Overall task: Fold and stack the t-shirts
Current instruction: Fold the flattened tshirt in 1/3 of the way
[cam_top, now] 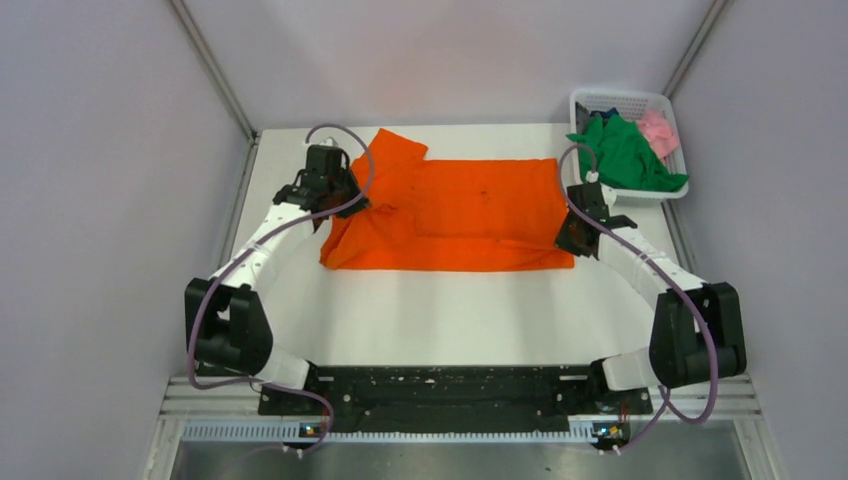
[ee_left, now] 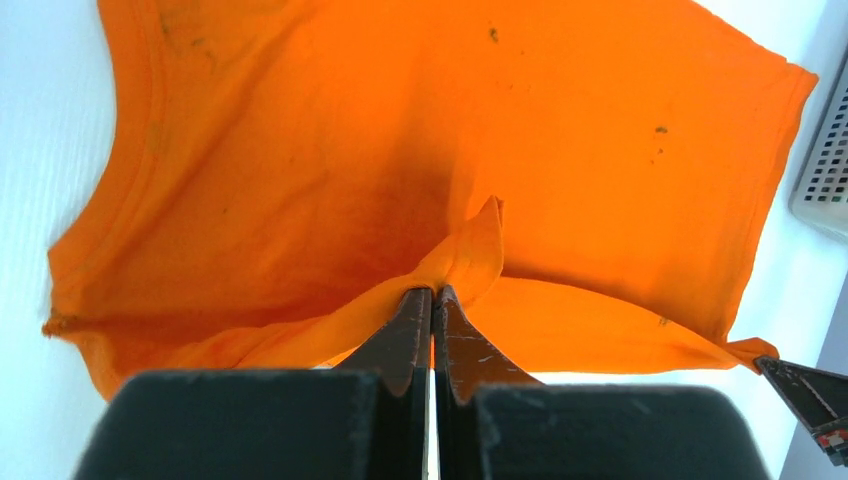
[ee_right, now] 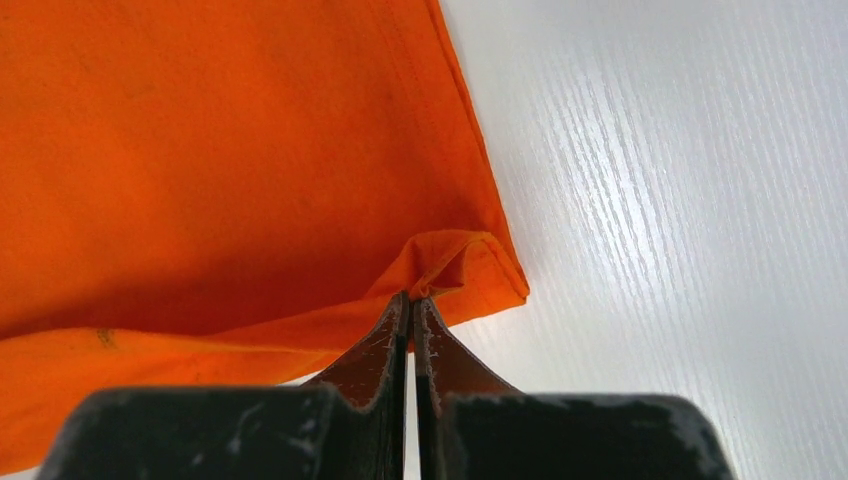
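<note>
Top external view: the orange t-shirt [cam_top: 470, 210] is seen spread wide across the far half of the white desk [cam_top: 450, 310], partly folded over itself, with a sleeve jutting out at its far left. The left pincer [cam_top: 357, 205] is set at the shirt's left edge and the right pincer [cam_top: 564, 242] at its near right corner. The green t-shirt [cam_top: 625, 155] and the pink t-shirt [cam_top: 660, 130] are heaped in the white lattice basket [cam_top: 600, 97] at the far right corner (the green one spills over the near rim). Left wrist view: the left pincer [ee_left: 433, 295] is clenched on a fold of the orange t-shirt [ee_left: 400, 150], the cloth being pinched into a ridge at the tips. Right wrist view: the right pincer [ee_right: 411, 300] is likewise clamped on the hemmed corner of the orange t-shirt [ee_right: 220, 150], a small pucker of cloth being gripped there, with bare desk [ee_right: 680, 200] lying to the right.
</note>
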